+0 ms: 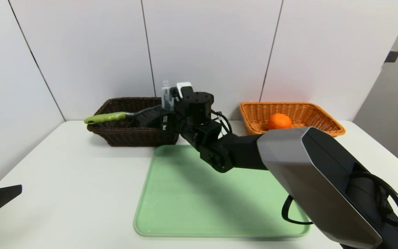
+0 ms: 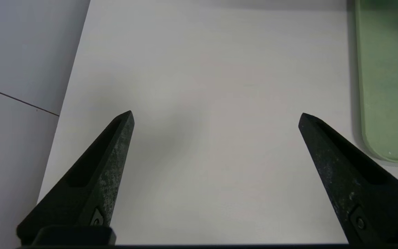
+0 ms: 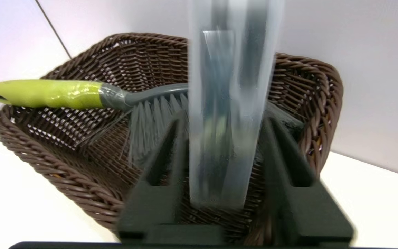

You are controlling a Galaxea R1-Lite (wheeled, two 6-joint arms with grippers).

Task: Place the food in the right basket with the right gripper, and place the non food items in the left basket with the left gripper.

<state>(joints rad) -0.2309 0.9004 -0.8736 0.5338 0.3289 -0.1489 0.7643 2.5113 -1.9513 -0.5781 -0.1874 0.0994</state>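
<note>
The clear plastic case (image 3: 225, 114), a non-food item, is pinched upright between the jaws of the right gripper (image 3: 219, 155), held above the near-right end of the brown basket (image 1: 116, 136), where a green-handled brush (image 1: 116, 117) already lies. To finish well, carry it further over the weave, lower it beside the bristles, then spread the jaws. An orange (image 1: 279, 121) sits in the orange basket (image 1: 323, 117). The left gripper (image 2: 216, 138) waits over the counter (image 1: 64, 180) beside the green tray (image 1: 185, 207), jaws spread wide
</note>
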